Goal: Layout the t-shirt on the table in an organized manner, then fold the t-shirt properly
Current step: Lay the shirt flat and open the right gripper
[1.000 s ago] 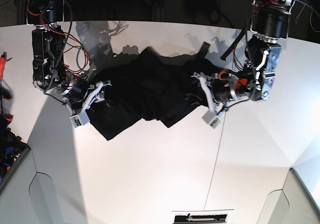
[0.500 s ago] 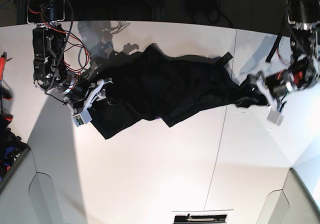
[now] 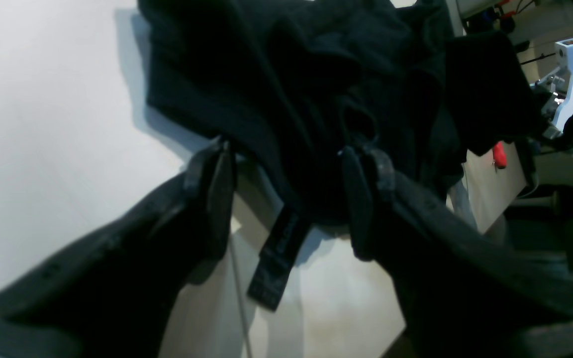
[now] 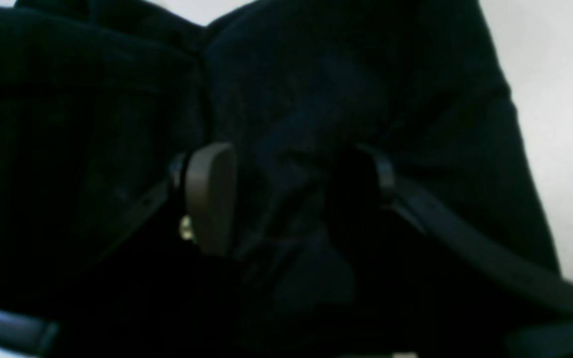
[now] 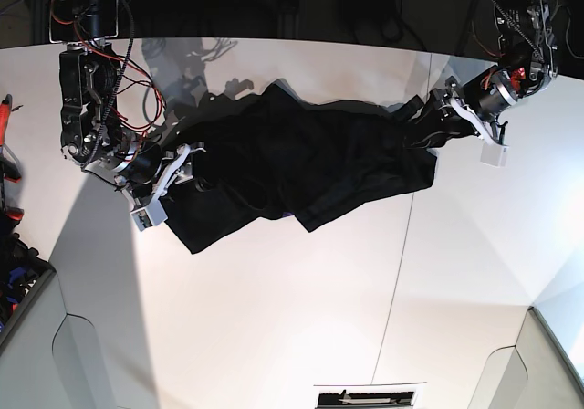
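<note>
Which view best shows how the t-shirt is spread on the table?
The base view: the whole t-shirt lies stretched, crumpled, across the table. The left wrist view shows only bunched folds and a hanging tag; the right wrist view, dark blurred fabric.

The base view looks down on the whole surface (image 5: 274, 318) from above. Both wrist views sit close over the t-shirt (image 5: 301, 167), which all three share.
</note>
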Motion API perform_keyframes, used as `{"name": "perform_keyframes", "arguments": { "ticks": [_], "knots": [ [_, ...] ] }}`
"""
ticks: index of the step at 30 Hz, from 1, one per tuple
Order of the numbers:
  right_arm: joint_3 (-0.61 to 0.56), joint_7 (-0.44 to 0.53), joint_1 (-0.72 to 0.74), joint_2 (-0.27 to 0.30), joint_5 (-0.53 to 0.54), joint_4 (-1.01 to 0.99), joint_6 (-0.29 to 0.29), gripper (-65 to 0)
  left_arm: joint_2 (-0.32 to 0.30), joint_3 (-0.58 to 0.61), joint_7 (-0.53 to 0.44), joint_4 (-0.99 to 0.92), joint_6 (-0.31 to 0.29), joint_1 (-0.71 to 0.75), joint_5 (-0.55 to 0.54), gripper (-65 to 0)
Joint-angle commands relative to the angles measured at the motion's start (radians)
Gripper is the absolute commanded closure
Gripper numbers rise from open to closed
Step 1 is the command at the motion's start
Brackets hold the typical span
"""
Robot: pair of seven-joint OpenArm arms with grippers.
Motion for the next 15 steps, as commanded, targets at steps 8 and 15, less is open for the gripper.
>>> {"name": "perform_keyframes", "arguments": {
  "ticks": [8,15],
  "knots": [
    [0.003,-0.008,0.013,0.004,0.024,0.012,0.003,0.0,0.031,0.169,-0.037,0.013,-0.002,-0.092,0.117,-36.1],
    [0.003,-0.007,0.013,-0.059,0.024,0.012,0.003,0.0,0.034,0.187,-0.136,0.013,-0.002,-0.151,0.300,0.0]
  ]
}}
